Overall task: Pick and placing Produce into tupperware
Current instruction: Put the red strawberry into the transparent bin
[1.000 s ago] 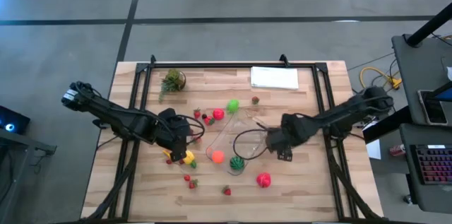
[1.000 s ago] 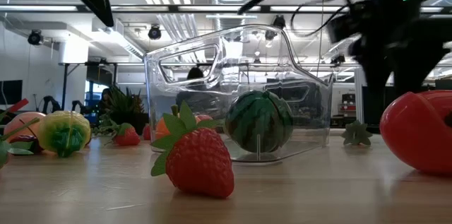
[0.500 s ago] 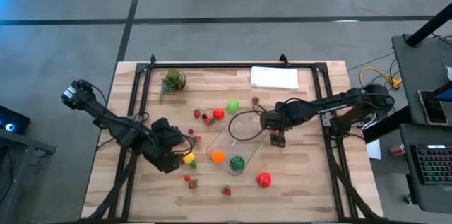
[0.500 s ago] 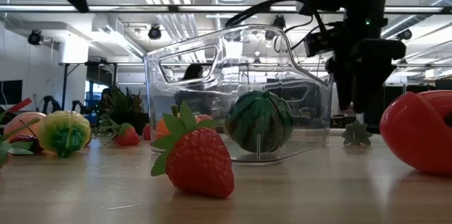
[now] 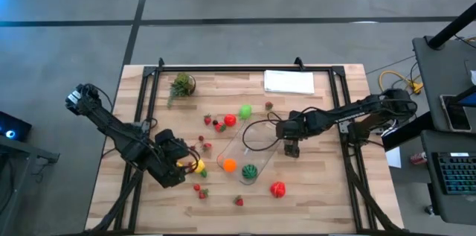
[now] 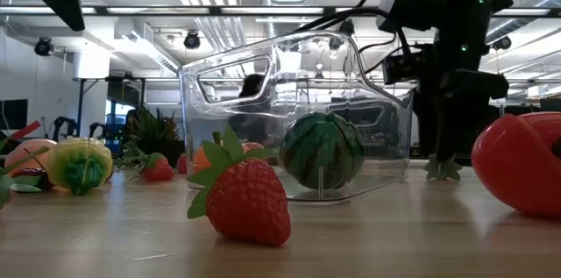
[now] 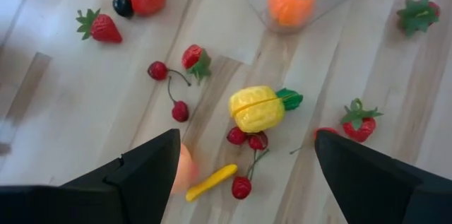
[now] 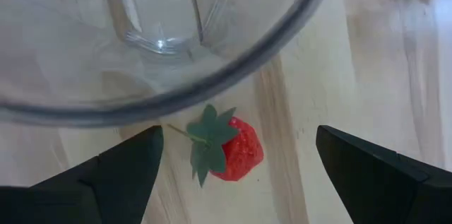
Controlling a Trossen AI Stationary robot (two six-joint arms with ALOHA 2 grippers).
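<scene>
From above, we see the clear tupperware (image 5: 244, 149) mid-table, holding an orange piece (image 5: 230, 165) and a little melon (image 5: 248, 170). The left gripper (image 5: 181, 167) partly hides the yellow fruit beside the tub.

Down low, a big strawberry (image 6: 243, 196) blocks part of the tub.

At the left wrist, the wide-open fingers hold nothing above the yellow fruit (image 7: 258, 109).

At the right wrist, the open, empty right gripper (image 8: 236, 164) hangs over a small strawberry (image 8: 226, 149) beside the tub's rim, which is cut off.
</scene>
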